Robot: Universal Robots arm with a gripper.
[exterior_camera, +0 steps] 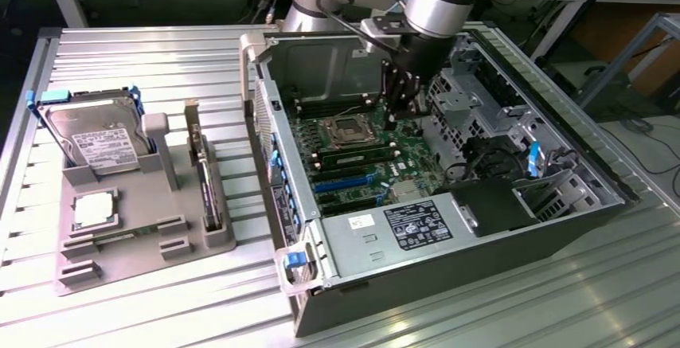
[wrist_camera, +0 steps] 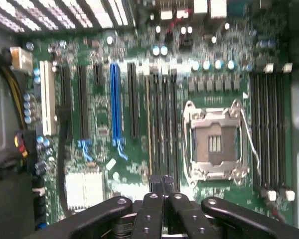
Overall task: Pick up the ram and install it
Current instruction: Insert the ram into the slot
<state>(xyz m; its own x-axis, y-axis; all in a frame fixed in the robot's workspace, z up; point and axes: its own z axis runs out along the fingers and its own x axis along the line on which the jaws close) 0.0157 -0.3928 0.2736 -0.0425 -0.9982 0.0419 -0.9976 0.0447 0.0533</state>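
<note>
Slatted metal table (exterior_camera: 138, 65) | grey parts tray (exterior_camera: 149, 235) | tool (exterior_camera: 400, 119) closed, over motherboard (exterior_camera: 367, 174)

The ram (exterior_camera: 356, 151) is seated beside the CPU socket (exterior_camera: 348, 130); the tray (exterior_camera: 138, 252) is set at the exterior view's left.
</note>
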